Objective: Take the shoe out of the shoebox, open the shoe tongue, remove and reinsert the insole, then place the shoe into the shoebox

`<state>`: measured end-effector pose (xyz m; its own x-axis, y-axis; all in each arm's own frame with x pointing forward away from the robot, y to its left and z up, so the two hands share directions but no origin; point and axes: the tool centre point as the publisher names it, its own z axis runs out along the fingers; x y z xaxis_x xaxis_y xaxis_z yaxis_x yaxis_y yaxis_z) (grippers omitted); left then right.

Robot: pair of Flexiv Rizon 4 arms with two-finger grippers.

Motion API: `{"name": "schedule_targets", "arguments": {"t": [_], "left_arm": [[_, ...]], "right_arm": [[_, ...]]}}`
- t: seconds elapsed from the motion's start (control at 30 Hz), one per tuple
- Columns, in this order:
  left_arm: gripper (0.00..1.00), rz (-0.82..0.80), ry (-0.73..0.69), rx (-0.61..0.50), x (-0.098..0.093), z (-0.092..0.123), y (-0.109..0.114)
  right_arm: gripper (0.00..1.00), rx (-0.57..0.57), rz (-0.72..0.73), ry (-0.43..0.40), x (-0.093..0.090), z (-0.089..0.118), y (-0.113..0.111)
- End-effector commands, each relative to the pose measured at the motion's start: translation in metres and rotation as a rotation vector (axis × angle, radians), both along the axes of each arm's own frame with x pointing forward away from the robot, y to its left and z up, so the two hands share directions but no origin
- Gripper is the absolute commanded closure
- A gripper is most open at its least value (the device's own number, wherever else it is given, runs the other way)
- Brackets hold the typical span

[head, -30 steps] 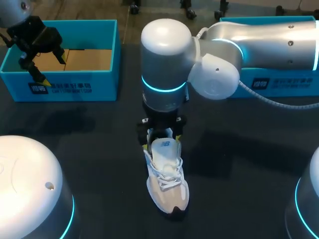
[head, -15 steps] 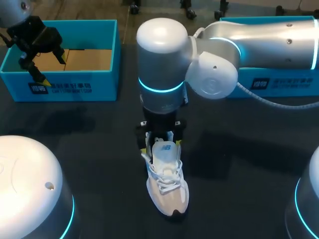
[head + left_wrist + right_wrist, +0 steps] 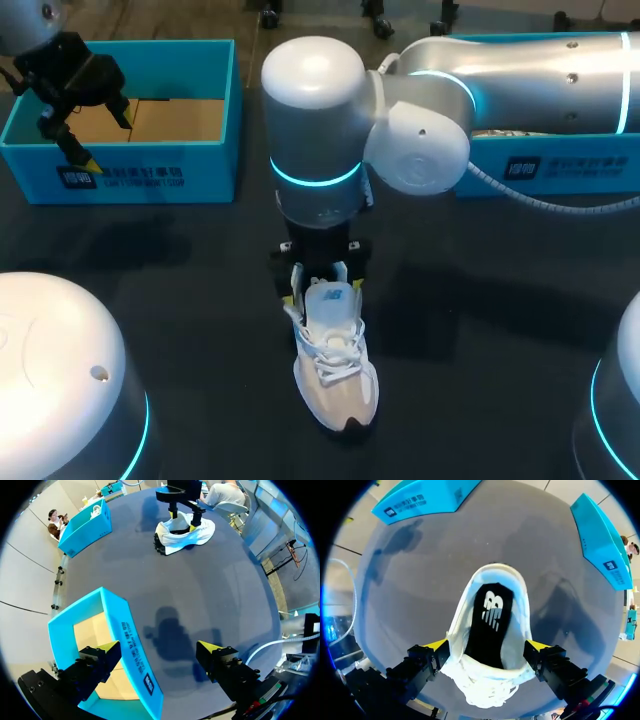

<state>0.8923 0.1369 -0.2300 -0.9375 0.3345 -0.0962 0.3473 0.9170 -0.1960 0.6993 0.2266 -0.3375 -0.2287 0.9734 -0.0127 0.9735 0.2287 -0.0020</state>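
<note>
Shoe (image 3: 335, 370) on table (image 3: 480, 330), well apart from shoebox (image 3: 150, 180), collar clasped on both sides by right gripper (image 3: 487, 647); left gripper (image 3: 159, 649), fingers spread, straddles shoebox's front wall

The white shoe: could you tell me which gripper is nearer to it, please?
Right. The right gripper clasps the shoe at its heel end, one finger on each side. The left gripper hangs open over a wall of the blue box, far across the table.
</note>
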Motion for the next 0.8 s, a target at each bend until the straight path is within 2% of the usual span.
{"name": "schedule_targets", "arguments": {"t": [0.03, 0.17, 0.37, 0.63, 0.8], "left_arm": [[0.00, -0.001, 0.000, 0.003, 0.000, 0.000, 0.000], [0.00, -0.001, 0.000, 0.003, 0.000, 0.000, 0.000], [0.00, -0.001, 0.000, 0.003, 0.000, 0.000, 0.000], [0.00, -0.001, 0.000, 0.003, 0.000, 0.000, 0.000], [0.00, -0.001, 0.000, 0.003, 0.000, 0.000, 0.000]], "right_arm": [[0.00, -0.030, -0.013, -0.012, -0.003, 0.010, 0.004], [0.00, -0.033, -0.029, -0.016, -0.009, 0.013, 0.001], [0.00, -0.020, -0.046, -0.001, -0.018, 0.007, 0.001], [0.00, -0.060, -0.079, -0.041, -0.026, 0.024, 0.004], [0.00, -0.061, -0.111, -0.024, -0.040, 0.023, 0.003]]}}
